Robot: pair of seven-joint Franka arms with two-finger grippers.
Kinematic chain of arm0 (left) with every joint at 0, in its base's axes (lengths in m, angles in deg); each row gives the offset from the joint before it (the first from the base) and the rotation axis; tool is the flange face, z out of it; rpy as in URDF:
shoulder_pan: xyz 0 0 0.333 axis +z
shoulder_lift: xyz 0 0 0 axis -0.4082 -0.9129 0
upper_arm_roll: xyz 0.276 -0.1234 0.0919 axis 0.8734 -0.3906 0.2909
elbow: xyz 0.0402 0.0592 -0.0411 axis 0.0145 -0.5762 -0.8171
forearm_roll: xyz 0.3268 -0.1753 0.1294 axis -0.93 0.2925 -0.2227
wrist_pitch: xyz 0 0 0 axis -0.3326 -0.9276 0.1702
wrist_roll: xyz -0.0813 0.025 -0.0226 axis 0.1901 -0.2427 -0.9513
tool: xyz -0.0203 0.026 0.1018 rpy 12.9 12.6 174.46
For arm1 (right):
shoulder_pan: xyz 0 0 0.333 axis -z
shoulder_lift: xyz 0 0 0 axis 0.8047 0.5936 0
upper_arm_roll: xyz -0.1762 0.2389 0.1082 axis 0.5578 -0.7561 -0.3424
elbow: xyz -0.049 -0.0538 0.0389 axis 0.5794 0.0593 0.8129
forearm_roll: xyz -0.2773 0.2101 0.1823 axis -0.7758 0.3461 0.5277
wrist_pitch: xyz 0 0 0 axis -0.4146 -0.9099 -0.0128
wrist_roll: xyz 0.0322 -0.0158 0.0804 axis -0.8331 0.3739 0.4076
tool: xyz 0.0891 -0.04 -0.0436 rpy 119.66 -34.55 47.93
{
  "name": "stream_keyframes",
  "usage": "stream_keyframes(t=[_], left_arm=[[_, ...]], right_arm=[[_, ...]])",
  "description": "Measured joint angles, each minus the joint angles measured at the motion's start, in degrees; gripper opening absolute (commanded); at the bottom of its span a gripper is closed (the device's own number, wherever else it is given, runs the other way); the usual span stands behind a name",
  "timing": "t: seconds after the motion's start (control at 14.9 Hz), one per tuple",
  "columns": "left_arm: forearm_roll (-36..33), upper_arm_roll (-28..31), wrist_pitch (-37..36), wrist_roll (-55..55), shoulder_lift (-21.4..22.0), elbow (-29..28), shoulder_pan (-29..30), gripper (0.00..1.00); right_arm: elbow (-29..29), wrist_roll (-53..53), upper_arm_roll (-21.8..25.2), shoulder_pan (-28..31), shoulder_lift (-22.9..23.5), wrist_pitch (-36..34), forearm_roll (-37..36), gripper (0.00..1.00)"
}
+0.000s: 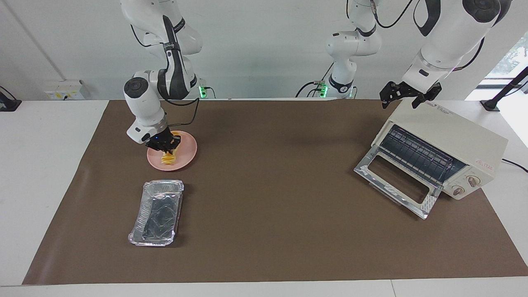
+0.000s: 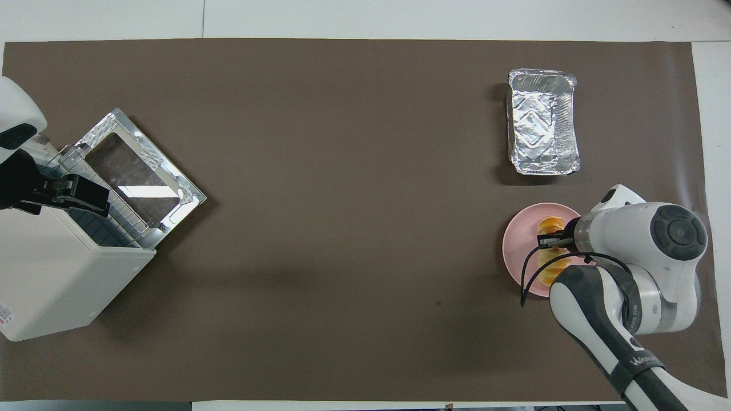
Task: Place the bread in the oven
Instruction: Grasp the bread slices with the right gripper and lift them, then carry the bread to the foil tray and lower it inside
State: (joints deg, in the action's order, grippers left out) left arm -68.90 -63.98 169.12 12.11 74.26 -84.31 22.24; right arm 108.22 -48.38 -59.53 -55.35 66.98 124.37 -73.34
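Note:
The bread (image 1: pixel 168 159), a small yellow-orange ridged loaf, lies on a round pink plate (image 1: pixel 187 154) toward the right arm's end of the table. My right gripper (image 1: pixel 167 146) is down on the plate and shut on the bread's middle (image 2: pixel 551 226); the wrist hides part of the loaf. The cream-white oven (image 1: pixel 453 136) stands at the left arm's end with its glass door (image 1: pixel 398 179) dropped open and its wire rack (image 1: pixel 416 154) showing. My left gripper (image 1: pixel 402 99) hangs open and empty over the oven's top edge nearest the robots.
A crinkled silver foil tray (image 1: pixel 158 212) sits empty, farther from the robots than the plate. A brown mat (image 1: pixel 268 185) covers the table between the plate and the oven. The oven's cable (image 1: pixel 515 164) trails off at the left arm's end.

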Motion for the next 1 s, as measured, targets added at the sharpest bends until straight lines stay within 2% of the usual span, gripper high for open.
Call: stream_keyframes(t=[0.2,0.47,0.67,1.0], left_arm=[[0.00,0.00,0.00,0.00,0.00,0.00,0.00,1.00],[0.00,0.00,0.00,0.00,0.00,0.00,0.00,1.00],[0.00,0.00,0.00,0.00,0.00,0.00,0.00,1.00],[0.00,0.00,0.00,0.00,0.00,0.00,0.00,1.00]], right_arm=[[-9.27,0.00,0.00,0.00,0.24,-9.33,0.00,0.00],[-18.76,0.00,0.02,0.00,3.64,-12.07,0.00,0.00],[-26.73,0.00,0.13,0.17,7.99,-15.41,0.00,0.00],[-40.75,0.00,0.15,0.82,18.45,-18.39,0.01,0.00]])
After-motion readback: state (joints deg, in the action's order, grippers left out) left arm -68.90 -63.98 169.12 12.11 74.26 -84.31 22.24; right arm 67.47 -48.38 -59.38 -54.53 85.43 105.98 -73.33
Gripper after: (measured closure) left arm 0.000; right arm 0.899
